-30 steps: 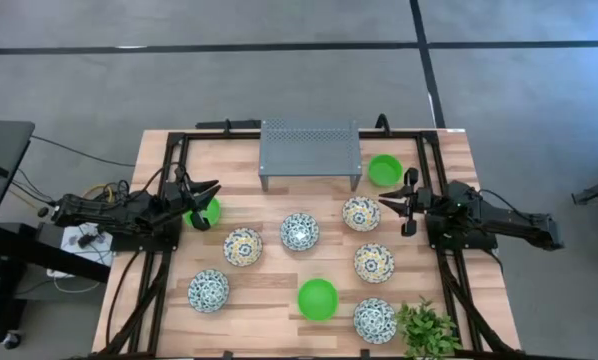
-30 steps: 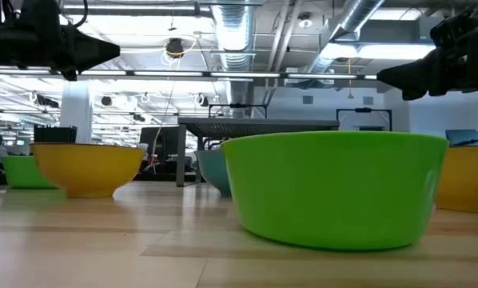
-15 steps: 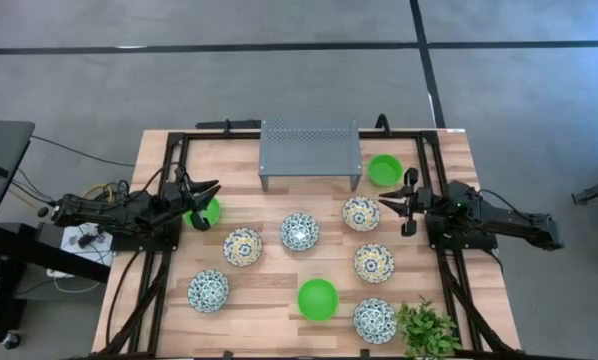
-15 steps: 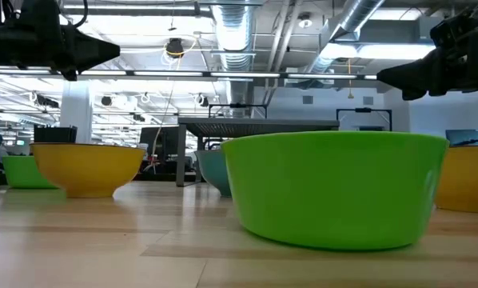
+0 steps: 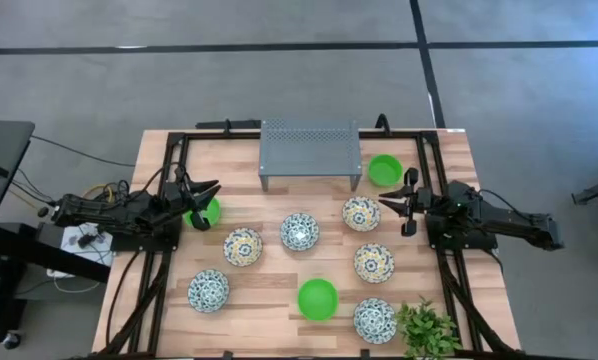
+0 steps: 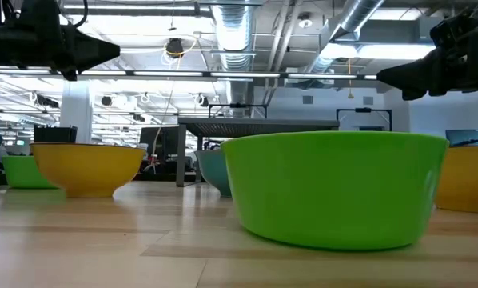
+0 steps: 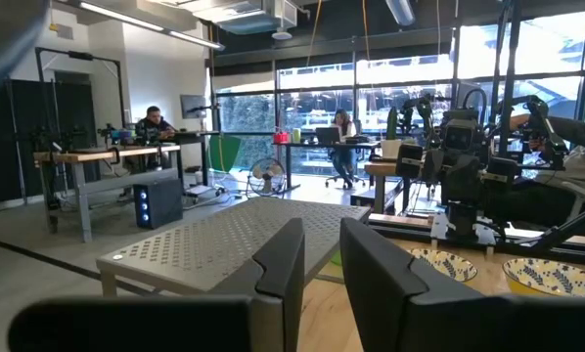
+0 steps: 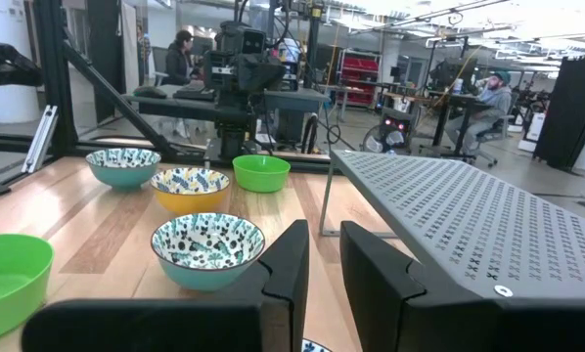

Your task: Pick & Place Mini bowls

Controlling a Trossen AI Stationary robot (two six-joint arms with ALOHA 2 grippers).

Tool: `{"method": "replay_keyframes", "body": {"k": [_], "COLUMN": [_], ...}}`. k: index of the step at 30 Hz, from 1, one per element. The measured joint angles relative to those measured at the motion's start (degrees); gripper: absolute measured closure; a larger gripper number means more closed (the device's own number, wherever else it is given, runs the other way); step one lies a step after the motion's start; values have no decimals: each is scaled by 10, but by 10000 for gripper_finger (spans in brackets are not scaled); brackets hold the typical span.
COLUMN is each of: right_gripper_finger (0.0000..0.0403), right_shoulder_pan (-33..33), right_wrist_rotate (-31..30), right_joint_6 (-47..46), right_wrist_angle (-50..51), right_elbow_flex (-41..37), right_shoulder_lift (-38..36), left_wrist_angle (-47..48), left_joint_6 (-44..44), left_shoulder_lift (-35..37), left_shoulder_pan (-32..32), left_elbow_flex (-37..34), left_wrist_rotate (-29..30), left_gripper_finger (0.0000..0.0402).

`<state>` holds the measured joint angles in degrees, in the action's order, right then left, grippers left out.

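left claw (image 5: 207, 190) above green bowl (image 5: 205, 212) | right claw (image 5: 392, 206) beside yellow bowl (image 5: 361, 213) | both claws empty

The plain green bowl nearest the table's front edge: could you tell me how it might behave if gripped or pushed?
The plain green bowl looks smooth and glossy, so probably slippery and light. Its low, wide shape suggests it would slide rather than tip on the wooden table.

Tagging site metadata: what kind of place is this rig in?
Likely an open robotics lab or workshop: exposed ceiling ducts, people seated at workbenches, and other equipment rigs beyond the wooden table.
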<state>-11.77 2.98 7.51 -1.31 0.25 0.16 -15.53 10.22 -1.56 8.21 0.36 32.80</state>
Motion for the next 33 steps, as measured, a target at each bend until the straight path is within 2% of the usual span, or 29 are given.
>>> {"method": "replay_keyframes", "body": {"k": [29, 33], "right_gripper_finger": [344, 344], "right_shoulder_pan": [0, 0], "right_wrist_rotate": [0, 0], "right_joint_6": [0, 46], "right_wrist_angle": [0, -15], "right_elbow_flex": [0, 0], "right_shoulder_lift": [0, 0], "left_wrist_angle": [0, -4], "left_joint_6": [0, -4], "left_shoulder_lift": [0, 0], "left_shoulder_pan": [0, 0], "left_elbow_flex": [0, 0], "left_wrist_rotate": [0, 0], "left_gripper_finger": [330, 330]}}
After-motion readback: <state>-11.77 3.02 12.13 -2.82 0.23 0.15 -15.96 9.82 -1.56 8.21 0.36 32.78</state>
